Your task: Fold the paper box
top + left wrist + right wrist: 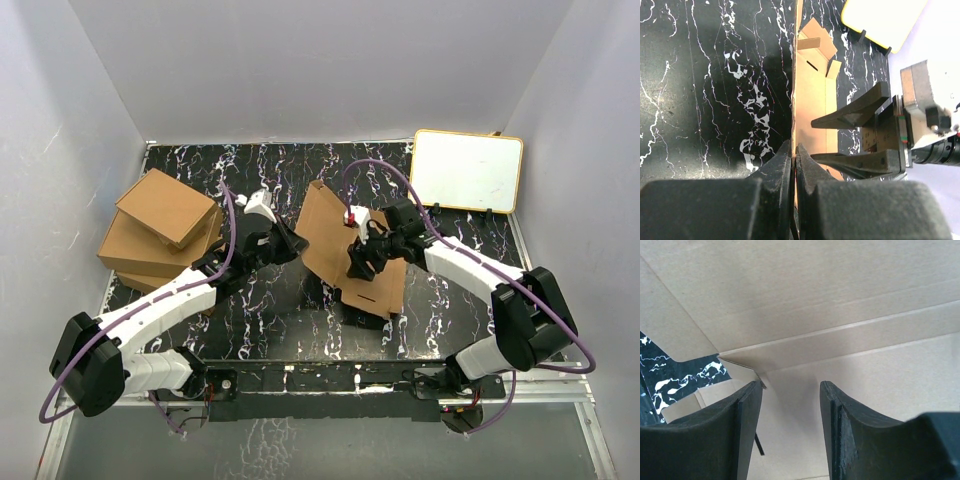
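Left gripper point(794, 159): black fingers pressed together, pinching the upright panel edge of the plain brown corrugated-cardboard paper box point(325, 235) | box: mid black marbled table point(260, 320), between both arms, long axis near-to-far | right gripper point(791, 387): spread, empty, reaching inward and angled down onto the box floor by a crease; likely the arm for the next fold

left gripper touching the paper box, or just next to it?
Touching. The left wrist view shows the left gripper shut on the raised panel edge of the paper box, with the thin cardboard pinched in its jaws.
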Motion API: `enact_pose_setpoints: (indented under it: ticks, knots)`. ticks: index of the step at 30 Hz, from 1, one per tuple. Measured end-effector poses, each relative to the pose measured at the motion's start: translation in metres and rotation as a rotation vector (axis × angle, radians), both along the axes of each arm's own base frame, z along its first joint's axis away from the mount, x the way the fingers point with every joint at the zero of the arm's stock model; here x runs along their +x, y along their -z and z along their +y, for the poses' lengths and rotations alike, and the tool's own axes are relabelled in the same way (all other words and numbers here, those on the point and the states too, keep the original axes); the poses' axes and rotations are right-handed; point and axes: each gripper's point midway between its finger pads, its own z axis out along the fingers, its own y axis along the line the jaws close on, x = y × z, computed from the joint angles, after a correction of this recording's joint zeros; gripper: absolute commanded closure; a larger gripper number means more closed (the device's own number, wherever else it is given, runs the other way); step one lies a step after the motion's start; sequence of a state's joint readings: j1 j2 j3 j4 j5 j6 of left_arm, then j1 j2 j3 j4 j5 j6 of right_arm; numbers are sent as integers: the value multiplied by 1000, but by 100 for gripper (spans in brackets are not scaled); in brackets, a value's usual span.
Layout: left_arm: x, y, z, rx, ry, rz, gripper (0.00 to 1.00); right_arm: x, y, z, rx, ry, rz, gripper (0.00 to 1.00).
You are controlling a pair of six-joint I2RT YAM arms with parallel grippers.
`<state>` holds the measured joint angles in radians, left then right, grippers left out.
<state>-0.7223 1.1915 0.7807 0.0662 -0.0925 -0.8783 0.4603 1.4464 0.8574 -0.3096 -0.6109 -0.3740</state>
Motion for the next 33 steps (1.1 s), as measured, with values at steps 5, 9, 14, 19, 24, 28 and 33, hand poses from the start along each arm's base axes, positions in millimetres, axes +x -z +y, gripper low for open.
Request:
enact_pose_setpoints:
  ticks: [5, 9, 14, 19, 24, 28, 33]
  knots:
    - [-3, 3, -2, 21, 35, -5, 100, 5, -5, -5, 18, 23, -4, 53]
    - [-6, 6, -3, 40, 65, 0, 100, 8, -8, -4, 28, 28, -17, 53]
    - [-6, 2, -1, 100, 111, -36, 100, 9, -22, -12, 97, 25, -7, 39]
    - [-3, -16, 7, 155, 192, -130, 100, 4, -71, -53, 261, 56, -104, 22]
    - [14, -36, 34, 180, 266, -236, 100, -28, -81, -72, 334, 14, -199, 9]
    - [27, -55, 46, 243, 342, -328, 100, -33, -64, -77, 321, 18, -176, 8]
    - [29, -76, 37, 317, 493, -440, 100, -3, -50, -103, 341, 210, -92, 21]
